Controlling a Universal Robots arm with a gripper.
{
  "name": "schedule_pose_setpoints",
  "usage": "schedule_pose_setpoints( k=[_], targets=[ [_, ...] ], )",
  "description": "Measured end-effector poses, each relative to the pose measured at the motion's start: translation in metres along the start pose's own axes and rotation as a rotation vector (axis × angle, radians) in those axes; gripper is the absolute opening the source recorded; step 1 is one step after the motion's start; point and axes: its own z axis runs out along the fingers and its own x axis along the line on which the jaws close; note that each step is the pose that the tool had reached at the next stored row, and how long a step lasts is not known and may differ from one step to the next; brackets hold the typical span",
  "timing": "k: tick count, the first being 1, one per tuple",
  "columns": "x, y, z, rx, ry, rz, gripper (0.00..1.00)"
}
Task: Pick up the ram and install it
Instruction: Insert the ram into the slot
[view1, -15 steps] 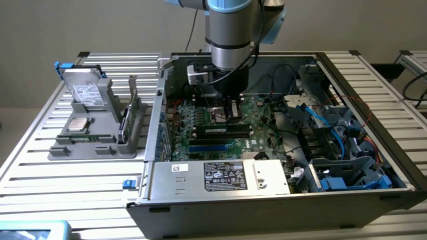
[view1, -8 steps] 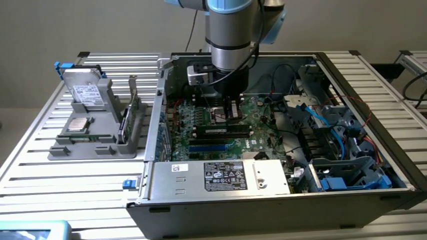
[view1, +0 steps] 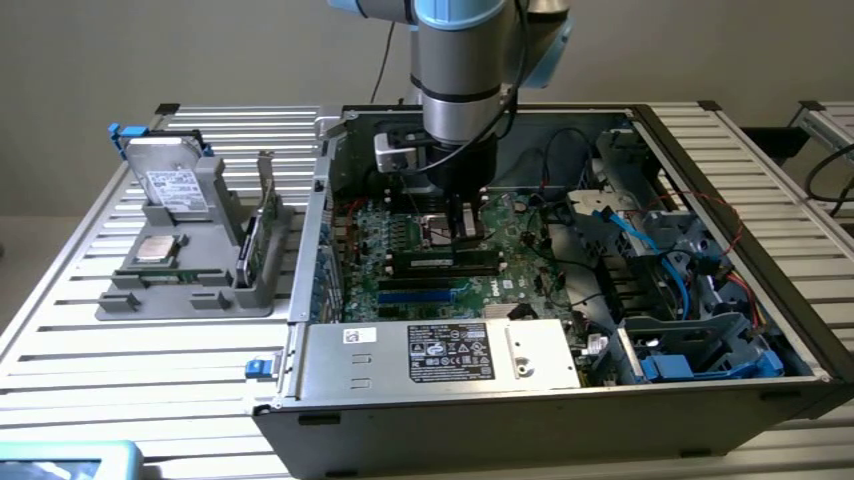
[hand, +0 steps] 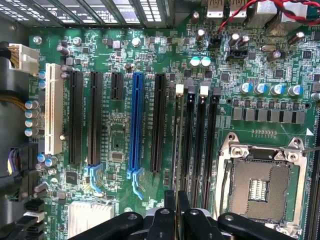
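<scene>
Glossy green motherboard (hand: 120, 130), matt black fingers (hand: 170, 207)

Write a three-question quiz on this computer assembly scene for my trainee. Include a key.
1. True or false: the silver processor chip sits in the socket.
2. Which colours are the two card slots that are not black? A white and blue, B red and yellow, C green and orange.
3. Fill in: the pincer is closed on the ___ at the memory slots.
Key: 1 false, it lies on the grey holder outside the case; 2 A, white slot and blue slot; 3 ram.
</scene>
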Motion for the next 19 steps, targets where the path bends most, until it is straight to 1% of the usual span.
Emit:
schedule_pose_setpoints(
  k=[3, 13, 19],
  targets=[
    [0.0, 0.0, 0.0002, 0.0004, 0.0003, 0.0, 0.14],
    [-0.0001, 0.0001, 0.0003, 0.0077, 0.0003, 0.001, 0.14],
    [-0.0001, 0.0009, 0.0003, 0.0109, 0.0004, 0.001, 0.14]
  ],
)
